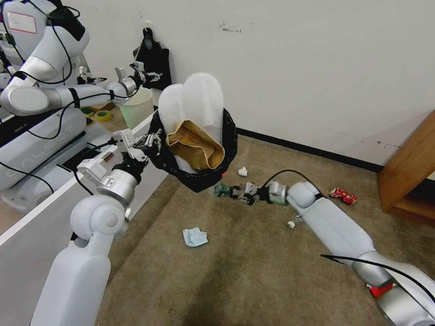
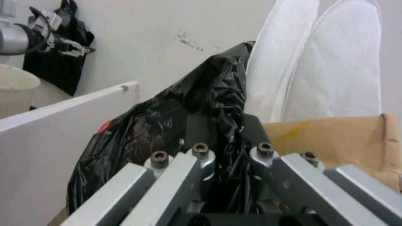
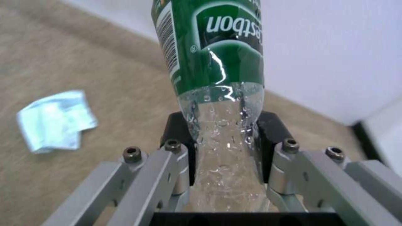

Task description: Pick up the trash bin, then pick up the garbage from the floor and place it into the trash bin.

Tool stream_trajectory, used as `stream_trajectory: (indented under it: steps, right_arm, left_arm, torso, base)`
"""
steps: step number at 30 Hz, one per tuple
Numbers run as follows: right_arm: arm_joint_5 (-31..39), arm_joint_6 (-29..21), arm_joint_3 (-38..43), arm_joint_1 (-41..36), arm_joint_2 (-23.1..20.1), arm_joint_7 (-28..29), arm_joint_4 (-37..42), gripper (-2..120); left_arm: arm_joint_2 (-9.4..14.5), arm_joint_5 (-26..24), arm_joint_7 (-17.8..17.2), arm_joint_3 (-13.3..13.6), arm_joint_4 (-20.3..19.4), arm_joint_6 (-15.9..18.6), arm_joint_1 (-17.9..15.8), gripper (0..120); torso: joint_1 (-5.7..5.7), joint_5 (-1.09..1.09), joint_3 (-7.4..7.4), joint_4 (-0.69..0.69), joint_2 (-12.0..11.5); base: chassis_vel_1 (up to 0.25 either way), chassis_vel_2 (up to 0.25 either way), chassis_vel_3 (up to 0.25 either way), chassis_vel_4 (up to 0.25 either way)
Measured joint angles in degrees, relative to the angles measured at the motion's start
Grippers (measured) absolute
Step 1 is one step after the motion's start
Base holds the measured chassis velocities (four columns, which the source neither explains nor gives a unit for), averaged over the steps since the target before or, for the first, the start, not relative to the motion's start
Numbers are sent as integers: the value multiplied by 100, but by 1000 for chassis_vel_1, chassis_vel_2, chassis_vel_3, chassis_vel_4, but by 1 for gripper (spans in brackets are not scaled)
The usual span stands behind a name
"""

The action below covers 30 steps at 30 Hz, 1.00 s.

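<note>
My left gripper (image 1: 152, 141) is shut on the rim of the trash bin (image 1: 206, 179), held tilted in the air above the floor (image 1: 253, 271). The black liner (image 2: 176, 106) is pinched between the fingers, and a spot of red bin wall (image 2: 105, 126) shows. White slippers (image 1: 195, 102) and a brown paper bag (image 1: 197, 147) stick out of the bin. My right gripper (image 1: 240, 192) is shut on a clear bottle with a green label (image 3: 218, 62), just below and beside the bin. On the carpet lie a pale blue mask (image 1: 195, 237), a white paper wad (image 1: 243, 171) and a crushed red can (image 1: 343, 195).
A low white partition (image 1: 41, 222) runs along my left, with another robot (image 1: 41, 68) and a pale bucket (image 1: 136, 106) behind it. A wooden cabinet (image 1: 408, 167) stands at the right. A small white cap (image 1: 291, 223) lies near my right arm.
</note>
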Motion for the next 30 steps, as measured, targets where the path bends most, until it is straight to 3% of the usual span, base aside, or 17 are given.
stream_trajectory:
  steps: [15, 30]
  right_arm:
    - [752, -198, 999, -624, -525, 338, 1163, 23]
    - [1504, -319, 1437, -745, -583, 527, 1642, 23]
  left_arm:
    - [77, -66, -26, 11, 5, 22, -22, 4]
    - [136, -114, -75, -39, -29, 45, 33, 4]
  torso:
    - [0, 0, 0, -1, 0]
    - [0, 0, 0, 0, 0]
  base:
    - [0, 0, 0, 0]
    - [0, 0, 0, 0]
